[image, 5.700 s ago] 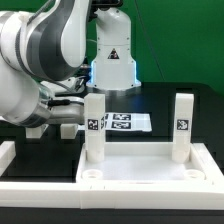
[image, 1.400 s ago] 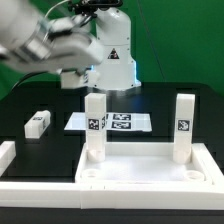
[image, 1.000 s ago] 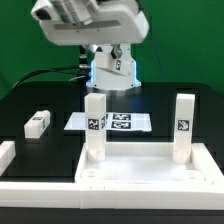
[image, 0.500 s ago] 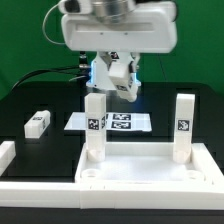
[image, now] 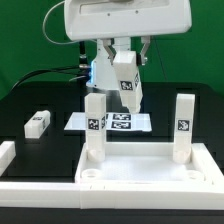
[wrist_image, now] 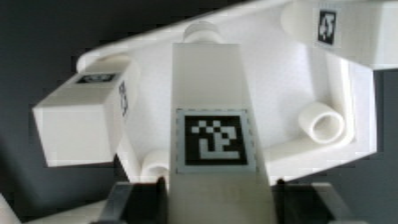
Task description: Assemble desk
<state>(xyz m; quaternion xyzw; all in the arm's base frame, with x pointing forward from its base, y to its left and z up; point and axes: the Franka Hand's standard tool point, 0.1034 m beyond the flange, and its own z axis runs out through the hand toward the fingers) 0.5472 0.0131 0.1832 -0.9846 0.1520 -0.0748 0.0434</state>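
Observation:
The white desk top (image: 150, 176) lies at the front with its raised rim up. Two white legs stand upright at its far corners, one towards the exterior view's left (image: 95, 128) and one towards its right (image: 184, 126). My gripper (image: 125, 58) hangs above the top's far edge, shut on a third tagged leg (image: 129, 88) that points down, slightly tilted. In the wrist view the held leg (wrist_image: 217, 110) runs out from between my fingers (wrist_image: 135, 200), with the desk top (wrist_image: 347, 90) and both standing legs (wrist_image: 80, 120) below it.
A fourth leg (image: 38, 123) lies loose on the black table at the exterior view's left. The marker board (image: 142, 122) lies flat behind the desk top. The robot base (image: 101, 72) stands at the back. A white raised border (image: 8, 158) runs along the front left.
The arm has swung from the exterior view's left to the centre and risen, carrying the leg to a spot above the desk top's far edge between the two standing legs.

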